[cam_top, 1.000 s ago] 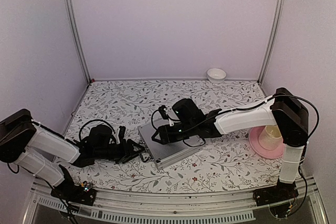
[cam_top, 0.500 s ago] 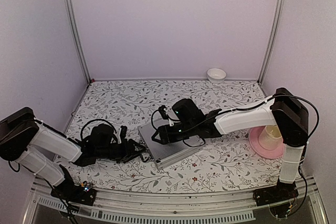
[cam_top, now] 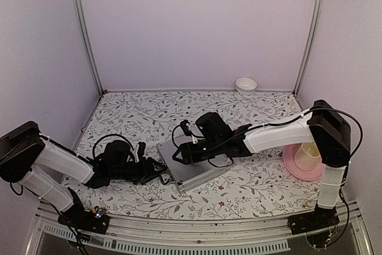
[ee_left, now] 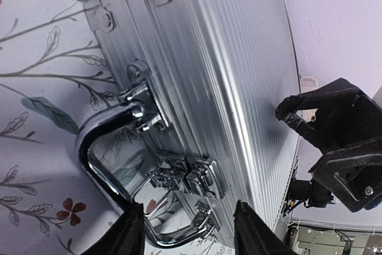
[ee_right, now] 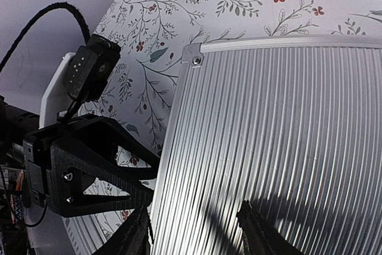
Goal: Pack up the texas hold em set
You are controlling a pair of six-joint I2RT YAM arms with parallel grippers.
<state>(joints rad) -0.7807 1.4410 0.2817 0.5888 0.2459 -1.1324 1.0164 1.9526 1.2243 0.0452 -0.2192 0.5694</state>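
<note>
Table [cam_top: 137,111] covered in a floral cloth, inside a pale-walled enclosure. Right arm [cam_top: 274,135] reaches across from the right side toward the centre; left arm [cam_top: 59,165] lies low along the near left. Silver aluminium briefcase [cam_top: 191,174] lies flat and closed on the cloth at near centre, ribbed lid up, between the two arms. Pink plate [cam_top: 295,165] at the right edge carries a cream cup [cam_top: 308,154], well apart from the case. Small white bowl [cam_top: 246,84] sits at the back wall. Right gripper [ee_right: 194,234] is over the lid with its fingers spread, holding nothing; whether a tip touches the ribs, cannot tell. Left gripper [ee_left: 188,234] is at the case's front edge, fingers apart on either side of the chrome handle [ee_left: 95,147], not clamped on it. Chrome latches [ee_left: 185,177] sit beside the handle mounts; fastened or not, cannot tell.
</note>
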